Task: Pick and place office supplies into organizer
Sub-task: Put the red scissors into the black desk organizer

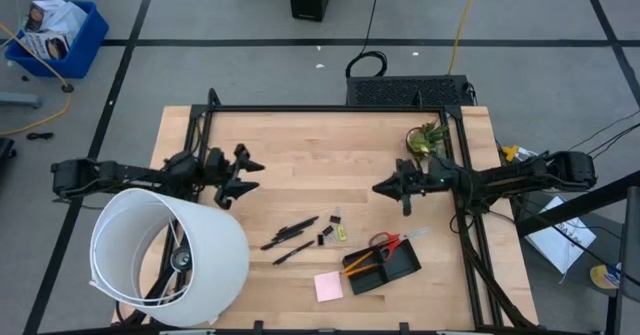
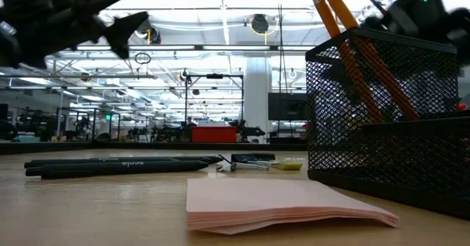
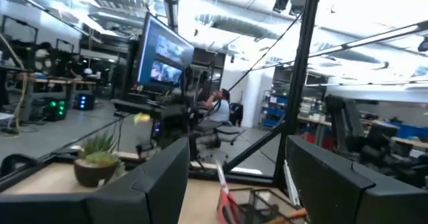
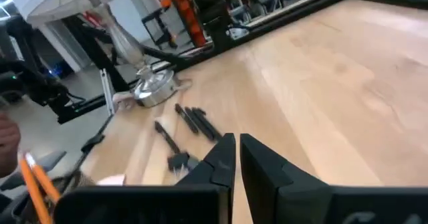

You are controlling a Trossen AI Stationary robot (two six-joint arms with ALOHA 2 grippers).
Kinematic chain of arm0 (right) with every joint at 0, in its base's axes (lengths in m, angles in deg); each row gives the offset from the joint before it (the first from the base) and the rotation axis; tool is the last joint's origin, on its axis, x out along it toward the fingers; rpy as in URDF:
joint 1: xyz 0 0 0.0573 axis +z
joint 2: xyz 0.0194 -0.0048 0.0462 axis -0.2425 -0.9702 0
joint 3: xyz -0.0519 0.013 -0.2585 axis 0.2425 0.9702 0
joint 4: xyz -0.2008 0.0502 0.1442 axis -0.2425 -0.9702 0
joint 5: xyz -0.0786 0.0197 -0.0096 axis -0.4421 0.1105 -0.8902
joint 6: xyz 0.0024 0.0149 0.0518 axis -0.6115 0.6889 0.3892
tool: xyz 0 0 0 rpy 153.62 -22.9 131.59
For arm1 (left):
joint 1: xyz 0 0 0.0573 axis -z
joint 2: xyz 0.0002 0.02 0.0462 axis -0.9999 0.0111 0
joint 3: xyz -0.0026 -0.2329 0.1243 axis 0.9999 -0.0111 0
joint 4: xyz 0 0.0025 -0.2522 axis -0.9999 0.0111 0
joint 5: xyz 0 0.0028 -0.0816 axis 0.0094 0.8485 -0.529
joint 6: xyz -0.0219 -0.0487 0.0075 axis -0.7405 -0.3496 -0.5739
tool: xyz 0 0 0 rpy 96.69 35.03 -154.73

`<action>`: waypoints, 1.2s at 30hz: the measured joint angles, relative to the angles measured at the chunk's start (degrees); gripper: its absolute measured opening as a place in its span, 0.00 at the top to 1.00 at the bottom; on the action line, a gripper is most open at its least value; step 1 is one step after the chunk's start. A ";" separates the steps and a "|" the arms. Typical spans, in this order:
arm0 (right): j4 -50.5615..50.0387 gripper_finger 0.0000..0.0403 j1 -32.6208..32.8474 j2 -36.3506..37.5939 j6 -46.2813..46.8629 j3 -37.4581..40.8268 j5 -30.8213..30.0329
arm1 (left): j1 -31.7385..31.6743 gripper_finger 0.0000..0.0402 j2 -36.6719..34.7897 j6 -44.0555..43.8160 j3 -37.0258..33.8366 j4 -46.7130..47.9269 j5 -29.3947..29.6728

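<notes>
Smooth pale wood table [image 1: 330,165], black wire-mesh organizer [image 2: 389,121]

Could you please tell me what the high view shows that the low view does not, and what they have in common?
Only the high view shows the whole table, the white lampshade, the potted plant, the red-handled scissors, and both arms held above the table: the left gripper with jaws open, the right gripper with jaws shut. Only the low view shows the organizer's mesh wall close up and the room behind. Both share the pink sticky-note pad, the black pens, the organizer and its orange pencils.
</notes>
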 joint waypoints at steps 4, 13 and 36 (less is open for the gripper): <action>-17.90 0.92 -0.44 -0.09 1.86 -9.23 3.68 | -0.10 0.37 -2.23 0.92 0.19 4.70 0.26; -61.27 0.59 -3.59 -1.13 11.03 -25.56 11.10 | -0.14 0.37 -1.95 2.20 0.47 10.01 0.75; -62.52 0.49 3.67 -15.58 16.97 -25.46 22.68 | -0.20 0.37 -2.05 -3.28 0.47 10.14 6.04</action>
